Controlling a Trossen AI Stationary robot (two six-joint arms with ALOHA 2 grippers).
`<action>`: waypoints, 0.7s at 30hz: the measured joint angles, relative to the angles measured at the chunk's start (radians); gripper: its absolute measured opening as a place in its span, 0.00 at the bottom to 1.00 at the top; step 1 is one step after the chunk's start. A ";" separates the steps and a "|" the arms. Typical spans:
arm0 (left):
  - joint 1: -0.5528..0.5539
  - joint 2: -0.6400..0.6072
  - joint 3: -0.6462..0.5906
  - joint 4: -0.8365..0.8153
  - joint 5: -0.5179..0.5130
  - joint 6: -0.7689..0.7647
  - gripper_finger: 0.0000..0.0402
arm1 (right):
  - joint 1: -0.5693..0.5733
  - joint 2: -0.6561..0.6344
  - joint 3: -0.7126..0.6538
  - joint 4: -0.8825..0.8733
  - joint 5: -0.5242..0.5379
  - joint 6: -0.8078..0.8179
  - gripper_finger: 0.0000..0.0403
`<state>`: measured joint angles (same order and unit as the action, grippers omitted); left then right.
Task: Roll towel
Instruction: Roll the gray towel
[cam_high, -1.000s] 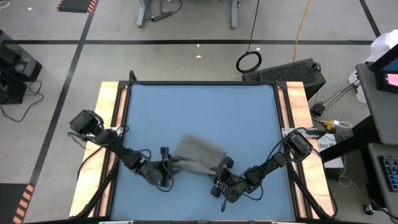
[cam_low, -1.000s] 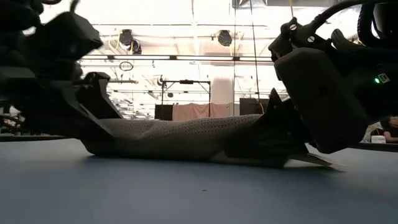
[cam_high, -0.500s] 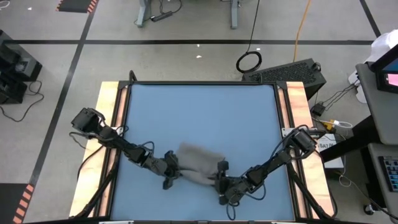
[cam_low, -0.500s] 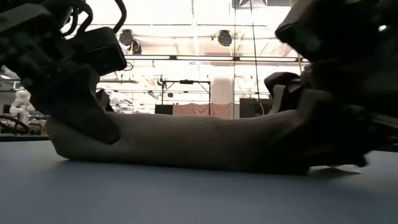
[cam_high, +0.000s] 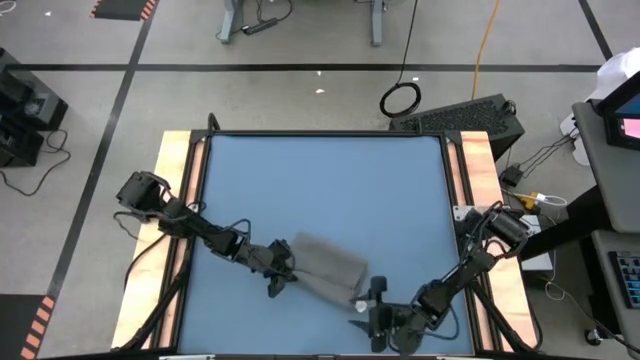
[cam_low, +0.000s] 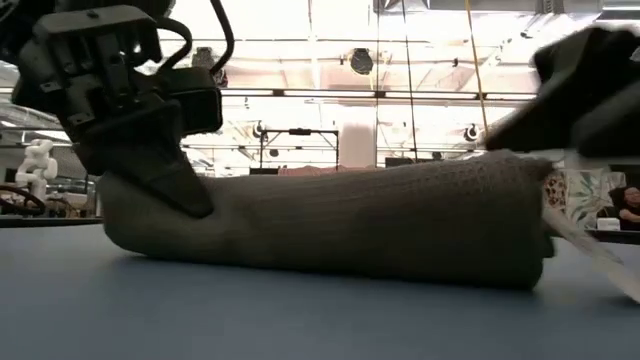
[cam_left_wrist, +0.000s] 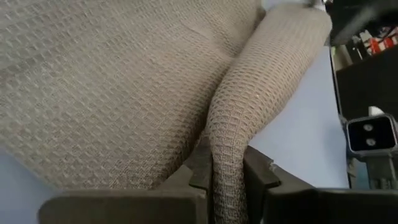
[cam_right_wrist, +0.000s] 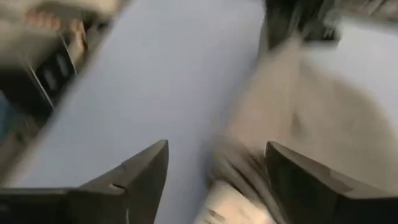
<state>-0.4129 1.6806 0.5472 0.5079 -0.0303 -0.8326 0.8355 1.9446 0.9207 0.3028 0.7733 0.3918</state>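
Grey-brown waffle-weave cloth towel (cam_high: 325, 263), partly rolled, on blue bench (cam_high: 320, 180). Left claw (cam_high: 281, 272) pinching its end; right claw (cam_high: 376, 302) spread wide, empty.

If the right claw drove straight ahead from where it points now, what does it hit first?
Most likely the towel: the open right claw faces its near end, close ahead. The left claw pinches the far end. Exact depth is unclear.

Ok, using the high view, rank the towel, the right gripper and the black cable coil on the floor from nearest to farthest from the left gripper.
1. The towel: pinched in the left gripper, right beside it.
2. The right gripper: open, off the towel's other end, near the table's front edge.
3. The black cable coil: on the floor beyond the table's far edge.
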 joint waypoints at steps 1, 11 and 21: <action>0.006 0.000 0.000 0.001 0.000 0.001 0.10 | 0.014 0.007 0.001 0.044 0.051 -0.016 0.65; 0.028 0.000 0.000 0.008 0.003 0.033 0.10 | 0.021 0.058 0.003 0.276 0.281 -0.084 0.63; 0.028 0.001 0.000 0.008 0.002 0.027 0.10 | -0.073 0.131 0.004 0.188 0.192 0.059 0.57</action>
<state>-0.3851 1.6814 0.5472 0.5163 -0.0288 -0.8055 0.7627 2.0755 0.9245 0.4910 0.9654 0.4510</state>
